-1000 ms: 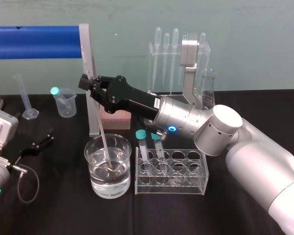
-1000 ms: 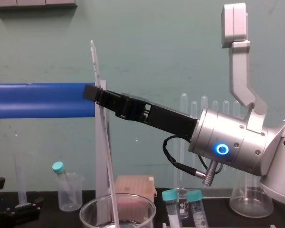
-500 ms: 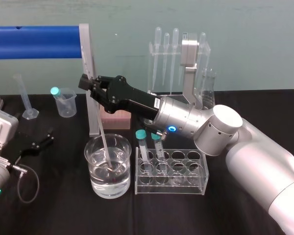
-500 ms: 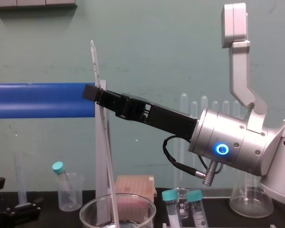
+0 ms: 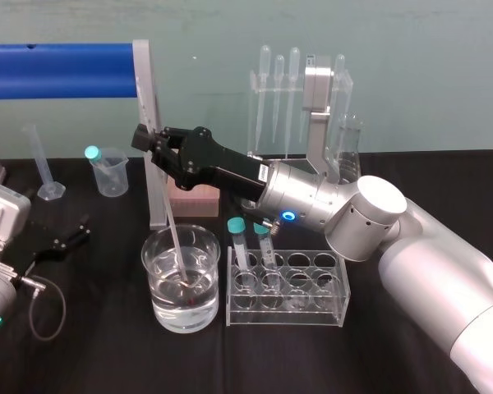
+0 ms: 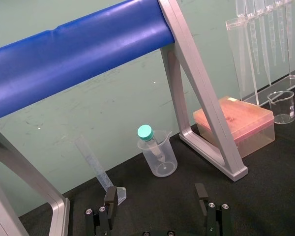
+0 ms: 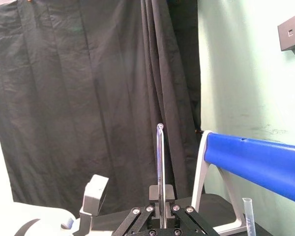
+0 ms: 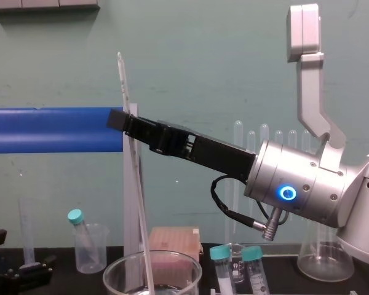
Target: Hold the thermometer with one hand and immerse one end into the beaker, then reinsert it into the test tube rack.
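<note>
Head view: the right gripper [image 5: 146,139] reaches leftward above the beaker [image 5: 158,283], its fingers [image 5: 160,141] pressed together on the thermometer [image 5: 169,220], pinching it high on the rod. The rod slants down from there, and its lower end sits in the water inside the beaker, well above the bottom. The beaker stands on the black bench [image 5: 107,353], just left of the test tube rack [image 5: 329,289]. The left gripper [image 5: 62,241] rests low at the bench's left side, well apart from the beaker.

Left wrist view: the left gripper [image 6: 156,196] has its fingers [image 6: 110,196] spread wide with nothing between them.

Right wrist view: the right gripper [image 7: 161,197] clamps the thermometer [image 7: 160,157], and the rod stands straight up out of the closed fingers [image 7: 168,192].

Chest view: the right gripper [image 8: 118,119] grips the thermometer [image 8: 123,86] below its upper end; the rod runs down into the beaker [image 8: 112,270]
</note>
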You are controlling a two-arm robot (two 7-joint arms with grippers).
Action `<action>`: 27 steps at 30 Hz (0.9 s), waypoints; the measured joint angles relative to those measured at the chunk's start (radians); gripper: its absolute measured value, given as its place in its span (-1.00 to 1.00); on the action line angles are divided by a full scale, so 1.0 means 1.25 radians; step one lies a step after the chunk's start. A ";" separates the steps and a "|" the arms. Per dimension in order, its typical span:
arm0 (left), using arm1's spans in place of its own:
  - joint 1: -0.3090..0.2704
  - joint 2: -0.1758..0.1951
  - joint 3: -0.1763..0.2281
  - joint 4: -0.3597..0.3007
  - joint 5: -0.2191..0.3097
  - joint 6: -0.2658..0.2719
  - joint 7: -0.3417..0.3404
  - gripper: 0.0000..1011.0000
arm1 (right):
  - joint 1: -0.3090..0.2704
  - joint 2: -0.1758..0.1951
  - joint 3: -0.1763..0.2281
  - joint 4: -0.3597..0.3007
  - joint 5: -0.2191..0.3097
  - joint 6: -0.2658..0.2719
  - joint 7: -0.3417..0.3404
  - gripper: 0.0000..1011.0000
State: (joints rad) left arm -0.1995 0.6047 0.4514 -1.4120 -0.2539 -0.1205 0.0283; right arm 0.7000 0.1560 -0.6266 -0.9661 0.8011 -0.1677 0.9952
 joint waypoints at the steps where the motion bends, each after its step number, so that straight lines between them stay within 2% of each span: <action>1: 0.000 0.000 0.000 0.000 0.000 0.000 0.000 0.99 | 0.000 0.000 0.000 0.000 0.000 0.000 0.000 -0.89; 27: 0.000 0.000 0.000 0.000 0.000 0.000 0.000 0.99 | 0.000 0.000 0.000 0.000 0.000 0.000 0.000 -0.89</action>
State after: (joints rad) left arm -0.1995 0.6047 0.4514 -1.4120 -0.2539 -0.1205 0.0283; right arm 0.7000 0.1561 -0.6266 -0.9662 0.8011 -0.1677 0.9952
